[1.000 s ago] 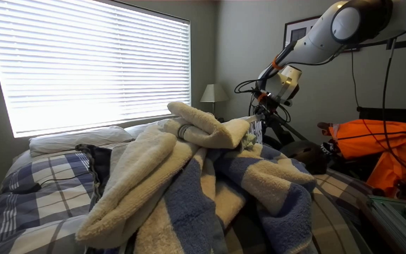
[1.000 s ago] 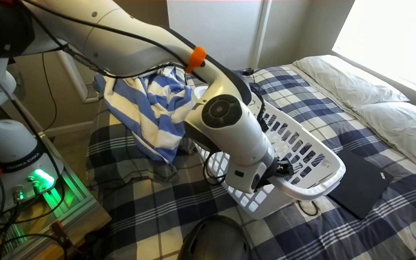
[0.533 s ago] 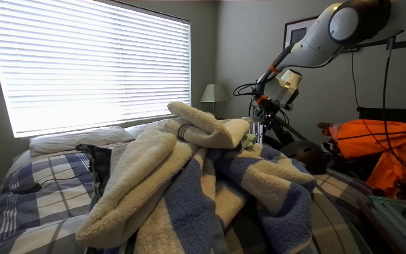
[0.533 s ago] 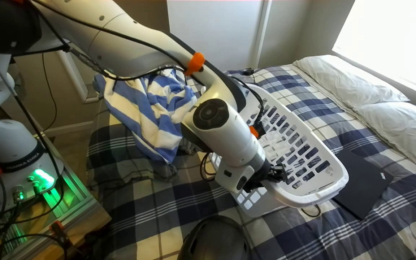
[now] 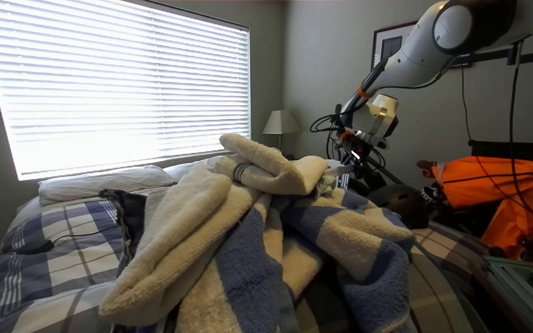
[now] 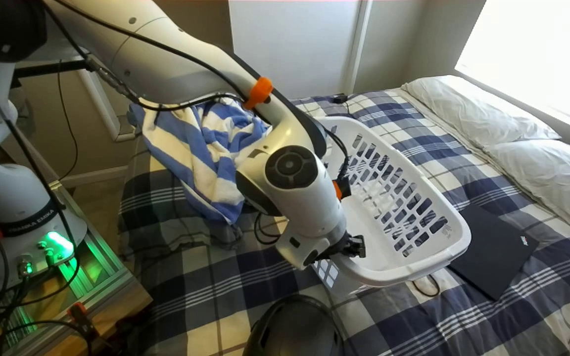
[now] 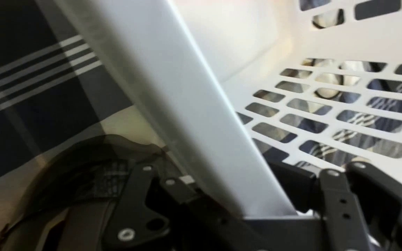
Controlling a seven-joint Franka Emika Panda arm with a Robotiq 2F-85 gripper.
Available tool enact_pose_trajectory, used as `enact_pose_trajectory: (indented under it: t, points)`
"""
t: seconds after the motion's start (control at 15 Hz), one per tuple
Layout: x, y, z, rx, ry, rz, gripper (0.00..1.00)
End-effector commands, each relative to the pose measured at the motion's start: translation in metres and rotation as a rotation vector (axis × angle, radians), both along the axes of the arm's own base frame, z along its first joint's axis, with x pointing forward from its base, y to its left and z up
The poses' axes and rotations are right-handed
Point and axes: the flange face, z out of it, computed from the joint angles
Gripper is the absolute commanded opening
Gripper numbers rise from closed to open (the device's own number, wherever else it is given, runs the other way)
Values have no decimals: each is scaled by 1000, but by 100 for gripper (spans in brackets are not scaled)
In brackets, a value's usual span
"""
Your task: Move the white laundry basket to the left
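The white laundry basket (image 6: 451, 252) stands on the plaid bed in an exterior view, with slotted sides and a thick rim. Its inside looks empty where it shows. My gripper (image 6: 352, 247) is at the near left corner of the basket, shut on the rim, with one finger inside. In the wrist view the rim (image 7: 187, 97) runs down between the two black fingers of the gripper (image 7: 243, 190). In an exterior view only a small piece of the basket (image 5: 338, 169) shows behind a heaped blanket, below the gripper (image 5: 356, 159). The arm hides part of the basket's left side.
A blue and white striped blanket (image 6: 206, 153) lies left of the basket. A dark helmet (image 6: 295, 329) sits close in front of it, also in the wrist view (image 7: 82, 174). A flat black laptop (image 6: 493, 252) lies right of the basket. Pillows (image 6: 478, 109) are at the window side.
My gripper has moved left in an exterior view, and the basket's near end has swung left with it. More of the basket's inside shows. The gripper and rim are slightly lower now.
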Motion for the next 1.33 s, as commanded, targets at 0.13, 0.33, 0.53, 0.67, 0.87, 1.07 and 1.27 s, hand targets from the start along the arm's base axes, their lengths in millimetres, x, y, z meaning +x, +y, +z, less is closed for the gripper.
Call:
enact_pose_trajectory:
  t: [0.13, 0.33, 0.53, 0.67, 0.87, 1.07, 1.27]
  points:
    - [10, 42, -27, 152, 109, 199, 0]
    - [22, 51, -25, 168, 88, 304, 0]
    - [29, 58, -22, 180, 65, 395, 0]
    - [33, 63, -20, 196, 50, 453, 0]
    - [41, 73, -21, 242, 40, 533, 0]
    - [46, 86, -25, 288, 38, 605, 0]
    - [47, 93, -29, 319, 42, 663, 0]
